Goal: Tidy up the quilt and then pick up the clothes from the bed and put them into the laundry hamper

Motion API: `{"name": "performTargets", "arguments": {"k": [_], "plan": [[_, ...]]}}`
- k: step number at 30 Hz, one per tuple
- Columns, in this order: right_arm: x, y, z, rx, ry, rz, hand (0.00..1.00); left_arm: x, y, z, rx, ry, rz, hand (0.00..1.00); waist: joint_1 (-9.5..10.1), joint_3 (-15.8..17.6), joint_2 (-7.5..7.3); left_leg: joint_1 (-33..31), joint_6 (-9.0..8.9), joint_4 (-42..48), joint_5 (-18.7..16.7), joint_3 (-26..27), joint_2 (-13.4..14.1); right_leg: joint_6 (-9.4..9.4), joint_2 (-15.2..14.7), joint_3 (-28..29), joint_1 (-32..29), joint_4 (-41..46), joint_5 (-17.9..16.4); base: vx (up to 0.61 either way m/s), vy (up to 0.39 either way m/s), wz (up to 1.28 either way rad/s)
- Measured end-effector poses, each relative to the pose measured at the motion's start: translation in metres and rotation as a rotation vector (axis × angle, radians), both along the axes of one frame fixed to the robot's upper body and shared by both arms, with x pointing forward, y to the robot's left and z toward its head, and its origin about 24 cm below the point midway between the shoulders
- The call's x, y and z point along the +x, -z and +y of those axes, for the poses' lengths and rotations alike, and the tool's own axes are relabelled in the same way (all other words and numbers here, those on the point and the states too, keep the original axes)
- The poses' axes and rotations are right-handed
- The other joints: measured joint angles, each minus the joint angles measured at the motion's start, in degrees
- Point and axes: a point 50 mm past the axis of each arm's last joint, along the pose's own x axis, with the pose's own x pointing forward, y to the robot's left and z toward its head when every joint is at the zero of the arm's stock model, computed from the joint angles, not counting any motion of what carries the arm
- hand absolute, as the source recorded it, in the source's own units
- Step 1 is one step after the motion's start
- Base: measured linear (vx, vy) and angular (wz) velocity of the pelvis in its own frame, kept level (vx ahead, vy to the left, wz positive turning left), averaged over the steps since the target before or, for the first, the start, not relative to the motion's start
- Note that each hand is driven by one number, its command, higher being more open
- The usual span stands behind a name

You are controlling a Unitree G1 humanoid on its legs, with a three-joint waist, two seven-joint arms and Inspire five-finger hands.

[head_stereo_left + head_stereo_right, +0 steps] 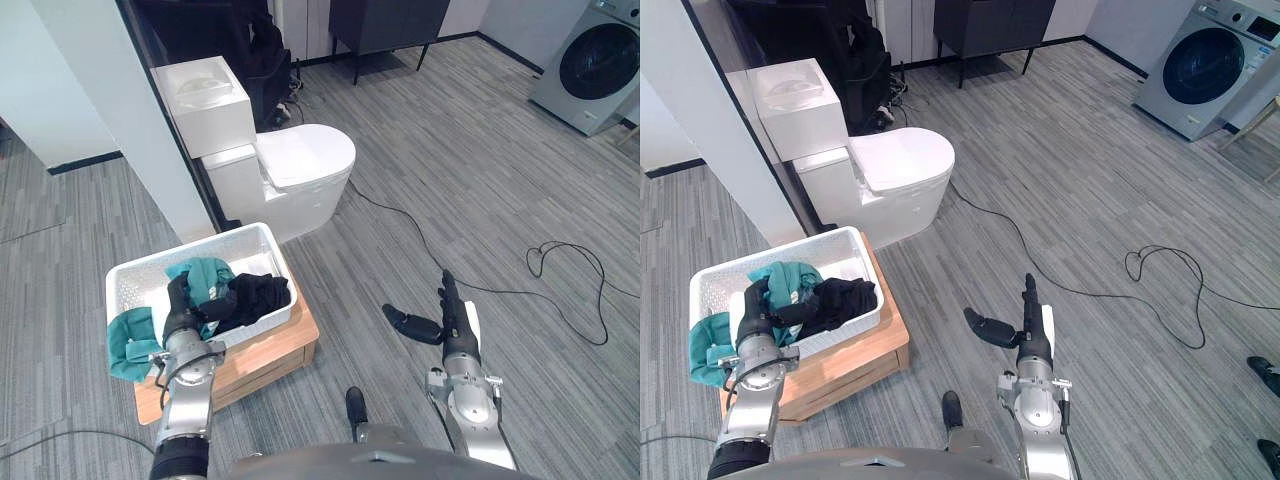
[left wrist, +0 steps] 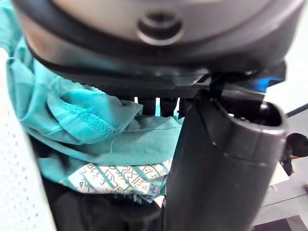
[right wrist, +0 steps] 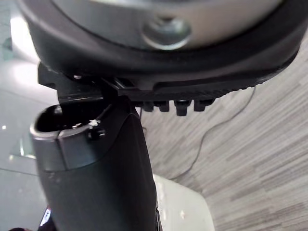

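1. Left eye view: The laundry hamper point(image 1: 230, 245) sits on a low wooden stand point(image 1: 270, 350). A teal garment point(image 1: 205, 275) and a black garment point(image 1: 255, 295) lie inside it. The left hand point(image 1: 183, 312) hovers above them.
2. Right eye view: Part of the teal garment point(image 1: 708, 350) droops over the hamper's near-left rim. The right hand point(image 1: 1032, 325) hangs above the floor point(image 1: 1120, 170), well apart from the hamper, holding nothing.
3. Left wrist view: The fingers point(image 2: 147, 103) are starting to uncurl. Teal cloth lies past them and is not pinched.
4. Right wrist view: The fingers point(image 3: 183, 107) are straight, with the thumb apart.
5. Assessment: The step in hand appears to be the release of clothes into the hamper. The next move calls for lifting the left hand clear without snagging cloth, then tucking in the drooping part.
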Motion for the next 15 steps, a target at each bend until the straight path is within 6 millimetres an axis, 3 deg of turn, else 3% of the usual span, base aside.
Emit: {"name": "performTargets", "arguments": {"k": [5, 12, 15], "plan": [[-0.020, 0.011, -0.004, 0.001, 0.010, 0.072, 1.00, 0.000, -0.003, -0.001, -0.018, -0.028, -0.025, 1.00, -0.08, -2.01, 0.54, 0.22, -0.13, 0.50, -0.16, -0.81, 0.55, -0.02, 0.11, -1.41, 1.03, 0.00, 0.02, -0.02, -0.018, 0.10], [-0.046, 0.040, -0.011, 0.012, 0.053, 0.227, 1.00, 0.001, -0.071, 0.014, 0.005, -0.101, -0.414, 1.00, -0.09, -3.27, 0.57, 0.34, 0.11, 1.60, -0.44, -3.10, 0.47, -0.85, -0.67, -3.95, 3.25, 0.00, -0.58, -0.04, 0.002, 0.18], [-0.061, 0.059, -0.018, 0.014, 0.090, 0.342, 1.00, -0.003, -0.090, 0.015, 0.007, -0.102, -0.539, 1.00, 0.48, -4.15, 1.90, 0.44, 0.22, 1.55, -0.20, -3.75, 0.42, -1.31, -0.91, -4.98, 3.88, 0.00, -0.95, -0.02, -0.017, 0.15]]}}
